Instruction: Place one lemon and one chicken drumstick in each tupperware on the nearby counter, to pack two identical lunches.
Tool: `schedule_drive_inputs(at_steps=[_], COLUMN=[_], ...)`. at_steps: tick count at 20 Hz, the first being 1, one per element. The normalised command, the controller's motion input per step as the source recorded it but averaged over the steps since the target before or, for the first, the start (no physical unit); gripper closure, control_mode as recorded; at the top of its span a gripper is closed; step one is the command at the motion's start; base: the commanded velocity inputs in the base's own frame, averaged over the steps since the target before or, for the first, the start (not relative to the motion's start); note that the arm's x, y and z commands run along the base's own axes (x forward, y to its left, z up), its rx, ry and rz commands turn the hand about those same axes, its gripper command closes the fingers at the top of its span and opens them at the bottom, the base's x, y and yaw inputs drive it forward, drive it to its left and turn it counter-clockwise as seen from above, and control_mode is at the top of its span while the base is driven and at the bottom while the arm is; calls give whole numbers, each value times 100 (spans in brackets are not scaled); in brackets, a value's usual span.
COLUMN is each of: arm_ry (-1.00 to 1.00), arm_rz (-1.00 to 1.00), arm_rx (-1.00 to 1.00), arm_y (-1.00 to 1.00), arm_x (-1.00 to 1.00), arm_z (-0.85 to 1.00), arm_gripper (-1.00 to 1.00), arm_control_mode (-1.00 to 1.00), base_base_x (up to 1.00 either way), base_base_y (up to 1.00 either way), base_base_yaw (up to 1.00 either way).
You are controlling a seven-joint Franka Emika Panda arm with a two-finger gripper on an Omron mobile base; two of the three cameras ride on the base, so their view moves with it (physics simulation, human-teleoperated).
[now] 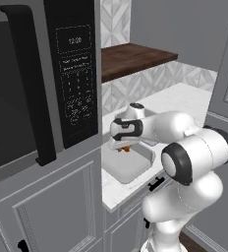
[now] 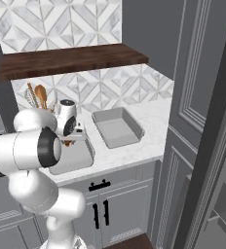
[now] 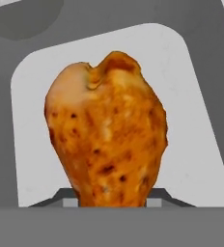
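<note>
The gripper (image 3: 111, 202) is clamped on the chicken drumstick (image 3: 106, 135), held directly above the near tupperware (image 1: 128, 167) on the marble surface (image 2: 149, 121), evidently positioned for release inside it; the far tupperware (image 2: 116, 127) holds nothing visible.

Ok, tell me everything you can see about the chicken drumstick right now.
The golden-brown roasted chicken drumstick has a mottled orange skin with dark charred specks and a paler, lumpy thick end. Its narrow end sits between the dark finger tips of the end effector, which is shut on it. It hangs over the light-grey rectangular tupperware tray nearest the microwave; the base views show just an orange sliver under the hand. Whether it touches the tray floor I cannot tell.
</note>
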Motion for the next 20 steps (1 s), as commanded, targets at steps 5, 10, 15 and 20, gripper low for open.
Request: schedule_drive_inputs(at_steps=[5,10,15,20], arm_ry=[0,0,-1,-15], arm_rz=[0,0,-3,-9], arm_rx=[0,0,3,3], arm_y=[0,0,-49,-45], arm_x=[0,-2,-43,-96], arm_z=[0,22,51,60], arm_gripper=[-100,-100,-100,-100], arm_control_mode=[-100,-100,-100,-100], base_base_x=[0,0,0,0], base_base_y=[0,0,0,0], base_base_yaw=[0,0,0,0])
